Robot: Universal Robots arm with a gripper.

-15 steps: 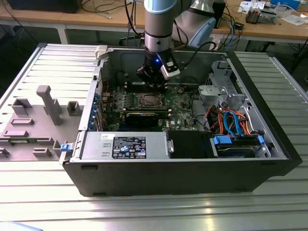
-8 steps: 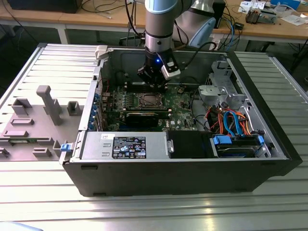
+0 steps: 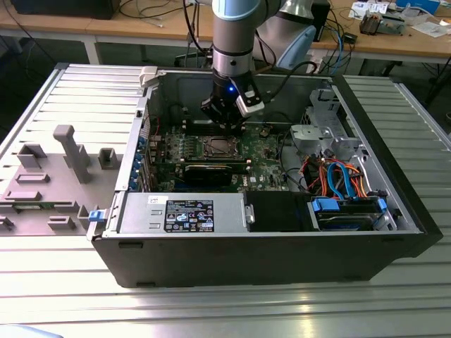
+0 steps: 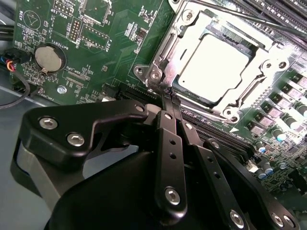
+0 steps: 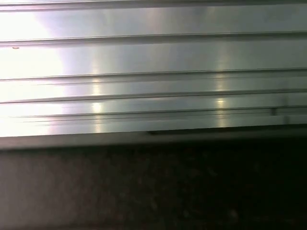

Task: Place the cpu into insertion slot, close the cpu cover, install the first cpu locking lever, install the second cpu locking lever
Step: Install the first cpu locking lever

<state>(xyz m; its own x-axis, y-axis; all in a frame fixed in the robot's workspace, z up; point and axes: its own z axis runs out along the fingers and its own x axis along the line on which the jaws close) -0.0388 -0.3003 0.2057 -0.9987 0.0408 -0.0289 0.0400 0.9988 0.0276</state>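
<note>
- silver-topped cpu [image 4: 213,67] sits in the insertion slot [image 4: 165,52], cpu cover [image 4: 240,103] down.
- tool [image 4: 169,92] pressed together at the socket's corner; push levers slowly.

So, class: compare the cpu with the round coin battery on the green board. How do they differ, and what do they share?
The cpu is square; the coin battery is round. The cpu is clearly larger than the battery. The cpu sits framed by the cpu cover, while the battery sits in a small round holder. The tool points at the cover's edge, well away from the battery. Both are flat, silvery, and mounted on the green board.
</note>
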